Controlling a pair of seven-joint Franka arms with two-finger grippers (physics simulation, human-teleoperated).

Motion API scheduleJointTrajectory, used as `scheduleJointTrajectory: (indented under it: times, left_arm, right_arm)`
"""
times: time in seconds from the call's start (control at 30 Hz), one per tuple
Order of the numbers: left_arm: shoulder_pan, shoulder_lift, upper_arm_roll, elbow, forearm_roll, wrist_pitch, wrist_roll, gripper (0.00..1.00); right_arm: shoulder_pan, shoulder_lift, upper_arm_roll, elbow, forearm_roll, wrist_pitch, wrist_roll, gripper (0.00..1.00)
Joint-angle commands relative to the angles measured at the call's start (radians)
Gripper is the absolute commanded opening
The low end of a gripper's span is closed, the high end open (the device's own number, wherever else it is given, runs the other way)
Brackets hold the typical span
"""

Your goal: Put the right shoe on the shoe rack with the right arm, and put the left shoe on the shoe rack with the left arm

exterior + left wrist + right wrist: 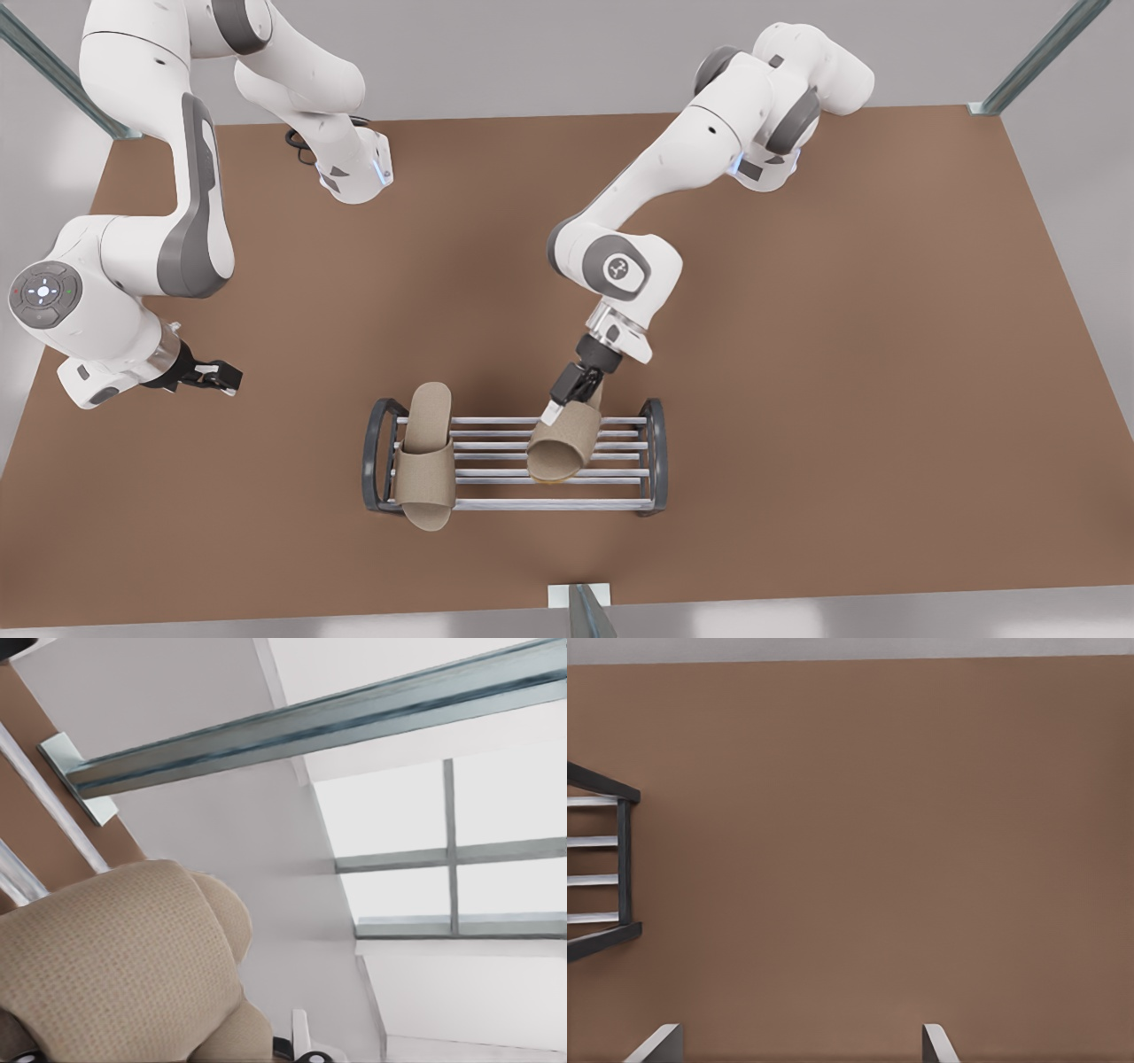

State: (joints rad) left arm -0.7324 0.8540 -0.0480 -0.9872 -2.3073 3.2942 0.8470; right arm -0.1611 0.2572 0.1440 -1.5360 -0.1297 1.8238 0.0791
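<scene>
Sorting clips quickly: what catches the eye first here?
The left claw grips a tilted beige slipper over the shoe rack, toward the front view's right end. Its twin slipper lies across the other end, while the right claw hangs open beside the rack.

The front view looks steeply down on my worktop point(797, 399) from high above its near edge. My left wrist camera sits tight against the left shoe point(106, 966), facing outward. My right wrist camera faces the worktop, sharing the shoe rack point(622, 859).
</scene>
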Motion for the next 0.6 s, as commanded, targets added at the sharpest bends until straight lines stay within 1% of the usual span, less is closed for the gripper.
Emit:
scheduleJointTrajectory:
  times: [0.0,0.13,0.57]
  left_arm:
    - [0.001,0.005,0.005,0.001,0.014,-0.054,-0.025,0.98]
    - [0.013,0.045,0.025,0.001,0.02,-0.13,-0.026,0.98]
    - [0.008,0.086,0.037,0.016,0.02,-0.145,-0.042,0.99]
  right_arm:
    - [0.0,-0.001,0.0,0.001,0.001,0.0,0.004,1.0]
    - [0.0,-0.001,0.0,0.001,0.001,0.0,0.004,1.0]
    - [0.0,-0.001,0.0,0.002,0.002,0.002,0.004,1.0]
